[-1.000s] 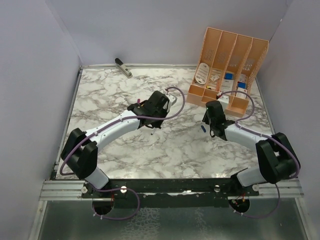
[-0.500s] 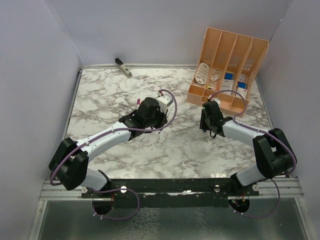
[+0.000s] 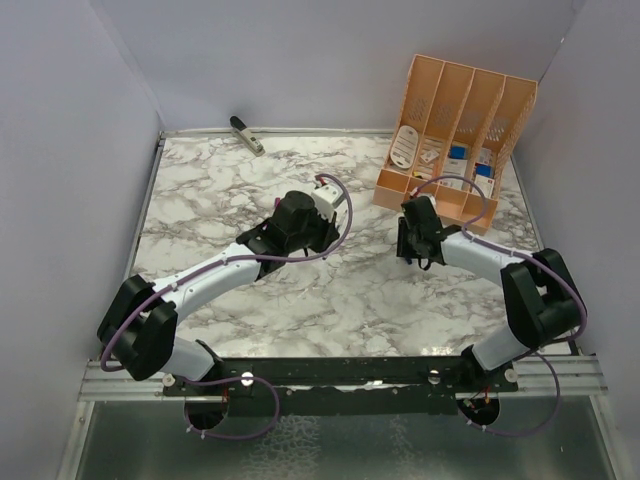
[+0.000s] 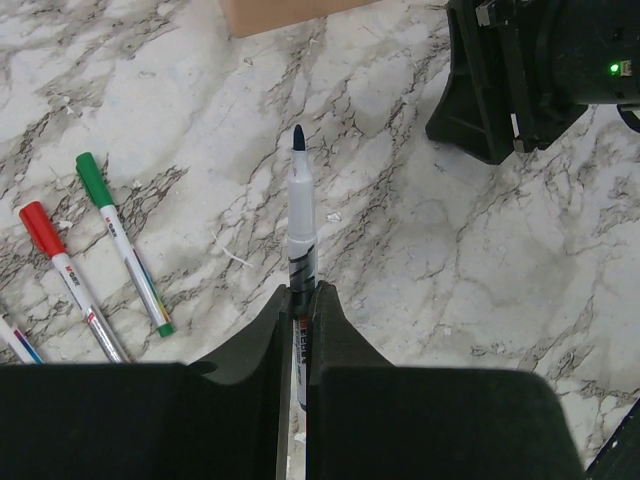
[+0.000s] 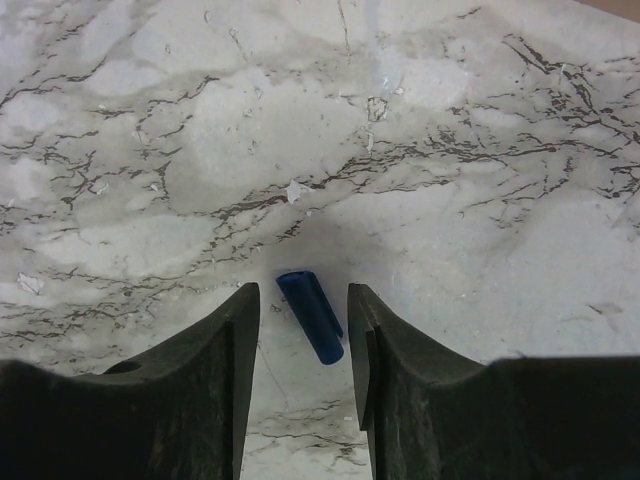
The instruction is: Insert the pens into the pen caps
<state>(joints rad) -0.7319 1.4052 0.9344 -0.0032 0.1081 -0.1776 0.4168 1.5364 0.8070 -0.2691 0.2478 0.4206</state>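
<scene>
Two arms are reaching over the marble bench. Left jaws are clenching the barrel of an uncapped blue-tipped pen, which is pointing away from the wrist, toward the black end of the right arm. Right jaws are standing released and straddling the blue cap. That cap is lying slantwise on the marble between the two fingers, its nearer end just beside one of them; contact cannot be determined. A green-capped pen and a red-capped pen are lying side by side on the bench, apart from each other, left of the held pen. An orange file organizer is standing at the far right. A grey-black tool is lying at the far edge.
</scene>
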